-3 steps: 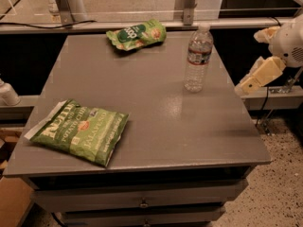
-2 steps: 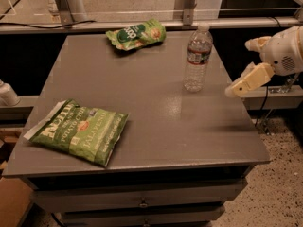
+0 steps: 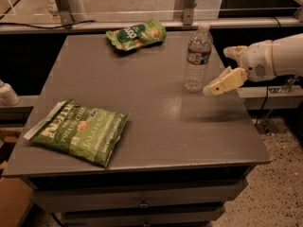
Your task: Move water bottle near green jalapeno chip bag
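**Task state: early stage, nothing moved yet.** The water bottle (image 3: 198, 58) stands upright, cap on, toward the right rear of the grey table (image 3: 156, 122). Nothing grips it. The small green chip bag (image 3: 136, 33), which is not the target, lies at the table's rear edge. It is well apart from the bottle, to the bottle's left in the camera view and a little farther back, with bare tabletop between them. A larger flat bag lettered JALAPENO (image 3: 78, 131) lies near the front left corner and is the target.

**Judged remaining:** the whole transfer. The bottle must be enclosed, carried or slid toward the larger bag, set down upright beside it and released.

**Arm pose.** The white arm (image 3: 279, 56) enters from the right edge of the view, its forearm roughly level over the table's right side. The gripper (image 3: 217, 71) sits just beside the bottle on its right, at about the height of the bottle's lower half. Its two fingers are spread apart with nothing between them. The lower, pale finger points toward the bottle's base, and the upper one sits higher and farther back. Whether the lower fingertip touches the bottle cannot be told.
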### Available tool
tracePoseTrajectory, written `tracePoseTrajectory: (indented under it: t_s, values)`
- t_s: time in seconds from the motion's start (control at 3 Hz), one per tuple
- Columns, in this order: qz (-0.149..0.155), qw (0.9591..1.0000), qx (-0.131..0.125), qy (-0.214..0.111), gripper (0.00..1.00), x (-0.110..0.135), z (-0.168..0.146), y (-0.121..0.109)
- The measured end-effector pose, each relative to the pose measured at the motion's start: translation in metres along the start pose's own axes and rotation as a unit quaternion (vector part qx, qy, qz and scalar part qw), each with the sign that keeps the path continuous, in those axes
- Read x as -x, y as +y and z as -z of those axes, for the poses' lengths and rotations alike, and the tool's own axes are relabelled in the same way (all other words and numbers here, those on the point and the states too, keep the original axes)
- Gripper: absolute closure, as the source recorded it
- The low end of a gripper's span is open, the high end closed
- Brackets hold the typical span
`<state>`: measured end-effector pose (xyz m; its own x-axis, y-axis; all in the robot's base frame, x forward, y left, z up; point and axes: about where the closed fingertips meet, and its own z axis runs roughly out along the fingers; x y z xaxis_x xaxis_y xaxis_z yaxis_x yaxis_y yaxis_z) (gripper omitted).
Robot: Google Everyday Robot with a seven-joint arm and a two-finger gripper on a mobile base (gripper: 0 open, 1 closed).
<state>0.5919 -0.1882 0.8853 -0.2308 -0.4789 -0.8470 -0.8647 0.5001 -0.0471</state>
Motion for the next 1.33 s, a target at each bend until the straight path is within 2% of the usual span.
tracePoseTrajectory:
  t_s: [0.67,1.0,1.33]
  values:
    - [-0.017,0.998,0.027,-0.055,0.0,0.023,-0.043,0.011]
    - [-0.019,0.9963,0.037,-0.076,0.16,0.035,-0.054,0.016]
    - [-0.013,0.9955,0.034,-0.088,0.39,0.041,-0.049,0.013]
